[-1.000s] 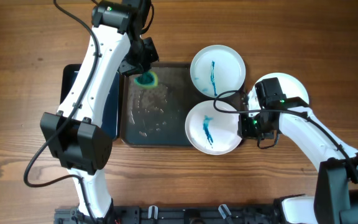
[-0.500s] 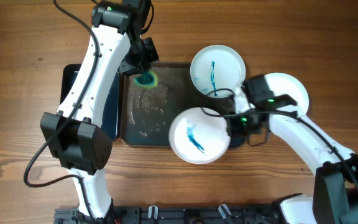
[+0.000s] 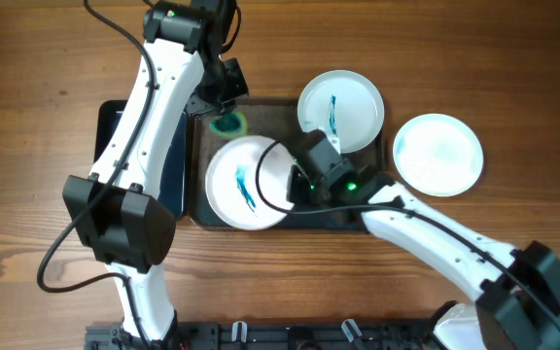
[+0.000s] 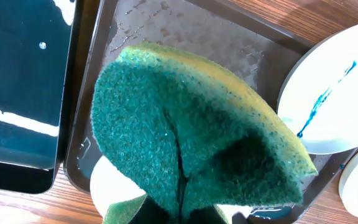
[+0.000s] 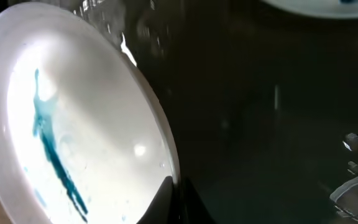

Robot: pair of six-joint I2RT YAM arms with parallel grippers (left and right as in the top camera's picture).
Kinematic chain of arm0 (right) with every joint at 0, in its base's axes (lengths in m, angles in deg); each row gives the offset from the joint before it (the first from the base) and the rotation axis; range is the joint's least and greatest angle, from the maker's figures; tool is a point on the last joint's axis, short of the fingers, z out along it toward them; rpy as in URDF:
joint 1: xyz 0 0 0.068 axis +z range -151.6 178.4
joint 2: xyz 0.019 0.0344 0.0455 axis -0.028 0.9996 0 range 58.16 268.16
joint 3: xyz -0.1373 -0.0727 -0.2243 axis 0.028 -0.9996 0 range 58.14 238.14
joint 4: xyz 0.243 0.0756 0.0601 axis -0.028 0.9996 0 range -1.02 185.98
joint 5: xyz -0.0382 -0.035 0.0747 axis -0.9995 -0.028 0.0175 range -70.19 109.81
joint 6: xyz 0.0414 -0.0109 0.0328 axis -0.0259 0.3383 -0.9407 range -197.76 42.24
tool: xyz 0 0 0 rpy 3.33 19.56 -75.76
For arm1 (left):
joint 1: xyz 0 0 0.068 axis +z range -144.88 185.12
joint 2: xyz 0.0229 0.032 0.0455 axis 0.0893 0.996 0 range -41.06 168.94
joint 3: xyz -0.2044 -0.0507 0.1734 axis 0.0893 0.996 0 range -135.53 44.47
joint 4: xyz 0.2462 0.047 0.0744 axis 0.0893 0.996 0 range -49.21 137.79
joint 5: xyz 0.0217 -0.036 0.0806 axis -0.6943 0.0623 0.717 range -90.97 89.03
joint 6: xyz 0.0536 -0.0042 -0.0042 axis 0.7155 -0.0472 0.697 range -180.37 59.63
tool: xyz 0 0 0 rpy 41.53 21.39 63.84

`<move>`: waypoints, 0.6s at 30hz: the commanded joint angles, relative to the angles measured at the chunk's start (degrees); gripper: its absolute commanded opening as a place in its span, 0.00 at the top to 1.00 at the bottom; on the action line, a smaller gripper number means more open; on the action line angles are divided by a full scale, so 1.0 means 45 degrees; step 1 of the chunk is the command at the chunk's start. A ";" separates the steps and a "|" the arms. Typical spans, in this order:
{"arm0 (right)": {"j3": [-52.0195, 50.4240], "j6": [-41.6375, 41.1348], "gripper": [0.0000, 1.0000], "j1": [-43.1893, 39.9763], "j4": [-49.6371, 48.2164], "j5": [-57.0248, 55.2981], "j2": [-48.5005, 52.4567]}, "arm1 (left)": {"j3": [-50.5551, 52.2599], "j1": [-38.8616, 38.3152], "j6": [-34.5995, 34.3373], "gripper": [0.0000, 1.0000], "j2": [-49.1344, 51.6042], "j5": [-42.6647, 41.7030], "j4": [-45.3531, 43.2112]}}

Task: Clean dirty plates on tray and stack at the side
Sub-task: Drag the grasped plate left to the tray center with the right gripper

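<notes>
A streaked plate is held up over the dark tray's left half. My right gripper is shut on that plate's right rim; the right wrist view shows the teal-streaked plate pinched at the rim. A second streaked plate overlaps the tray's far right corner. A clean pale-blue plate lies on the table to the right. My left gripper is shut on a green sponge above the tray's far left corner; the sponge fills the left wrist view.
A smaller black tray with water in it lies left of the big tray, mostly under my left arm. Wet smears show on the big tray's floor. Wooden table all around.
My right gripper has carried the near streaked plate leftward from the tray's right end to its left half. The clean plate at the right is now uncovered. The left arm has stayed still.
</notes>
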 commanded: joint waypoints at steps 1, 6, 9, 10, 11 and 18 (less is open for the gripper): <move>0.0277 -0.1797 0.96 0.0019 -0.0826 -0.1209 0.0962 | -0.0097 0.0000 -0.0136 0.96 -0.0151 0.0214 0.0044; 0.0277 -0.2069 0.96 0.0019 -0.1593 -0.1088 0.2064 | -0.0097 -0.0005 -0.0131 0.96 -0.0151 0.0214 0.0053; 0.0277 -0.1943 0.92 0.0019 -0.1938 -0.0860 0.2273 | -0.0097 0.0000 -0.0131 0.96 -0.0151 0.0219 0.0053; 0.0291 -0.1831 0.85 0.0019 -0.1938 -0.0835 0.2278 | -0.0097 0.0000 -0.0131 0.96 -0.0151 0.0219 0.0053; 0.0330 -0.1613 0.81 0.0010 -0.1943 -0.0743 0.2278 | -0.0097 0.0000 -0.0131 0.96 -0.0151 0.0219 0.0058; 0.1520 0.1613 0.58 -0.0622 -0.0947 0.0510 0.2399 | -0.0097 0.0000 -0.0131 0.96 -0.0151 0.0219 0.0049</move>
